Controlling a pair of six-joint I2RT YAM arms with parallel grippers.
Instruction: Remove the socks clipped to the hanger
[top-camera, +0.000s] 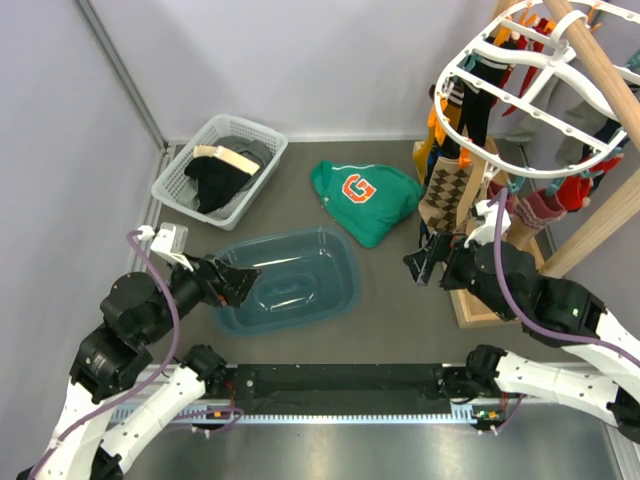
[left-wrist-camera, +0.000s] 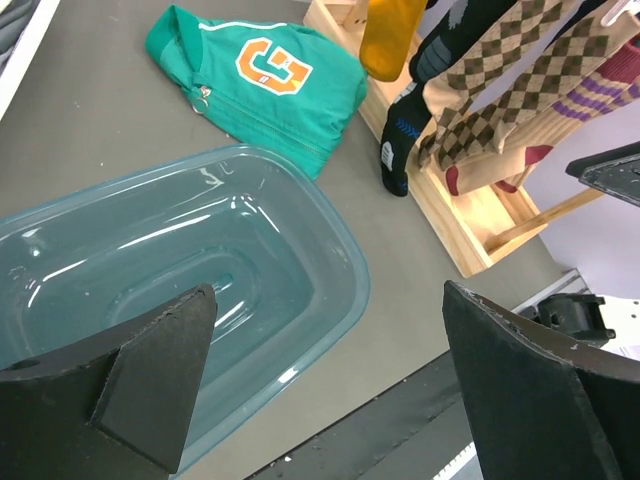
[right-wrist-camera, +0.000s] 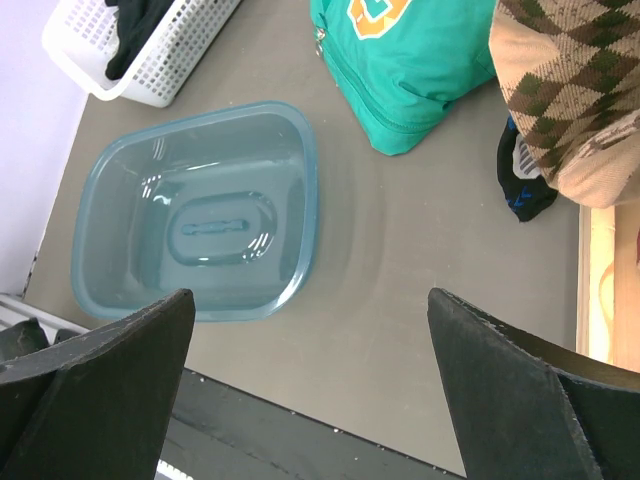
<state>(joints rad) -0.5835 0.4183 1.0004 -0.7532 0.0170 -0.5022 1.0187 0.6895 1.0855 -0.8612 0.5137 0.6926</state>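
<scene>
While left gripper (top-camera: 235, 283) and right gripper (top-camera: 425, 262) sit spread and empty, assorted fabric socks (top-camera: 445, 190) hang clipped to white plastic oval hanger (top-camera: 462, 140), upper right; approach step, right likely needs to reach up next

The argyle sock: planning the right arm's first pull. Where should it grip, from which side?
Probably the argyle sock by its lower hanging part, from the blue basin side: it dangles free there, with the wooden stand close behind.

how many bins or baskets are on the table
2: a white mesh basket at the far left corner holding dark clothes, and a translucent teal tub nearer the arms, left of centre. None appears hidden.
</scene>
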